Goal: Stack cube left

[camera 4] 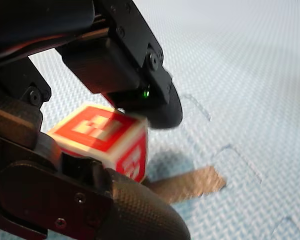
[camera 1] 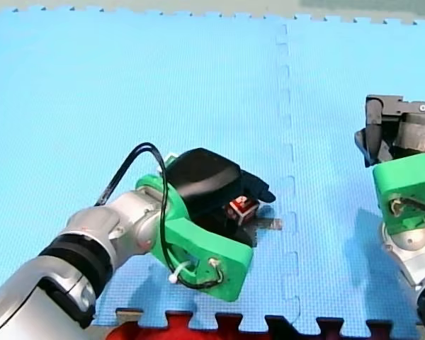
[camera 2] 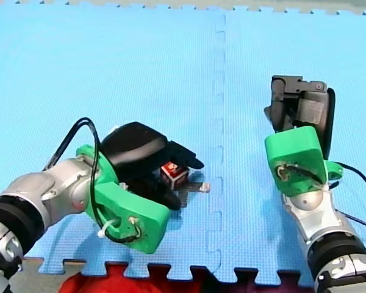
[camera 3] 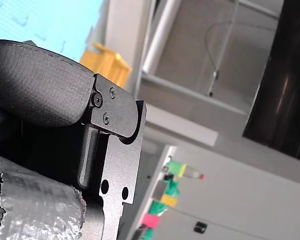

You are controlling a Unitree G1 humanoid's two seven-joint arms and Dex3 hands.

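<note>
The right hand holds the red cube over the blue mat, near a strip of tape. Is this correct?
Not quite: it is the left hand that holds the cube, as both head views show. The rest is correct: the mat is blue and the tape lies close by. The right hand is off at the mat's right side.

Left hand (camera 2: 143,155) was over the near part of the mat (camera 2: 110,61), left of the mat seam (camera 2: 221,91). Cube (camera 2: 174,173) was gripped between its fingers (camera 2: 184,154), at the hand's right end. Tape strip (camera 2: 198,186) lay flat on the mat just right of the cube, between cube and seam. Right hand (camera 2: 302,113) was well apart, right of the seam, farther back than the left hand.
</note>
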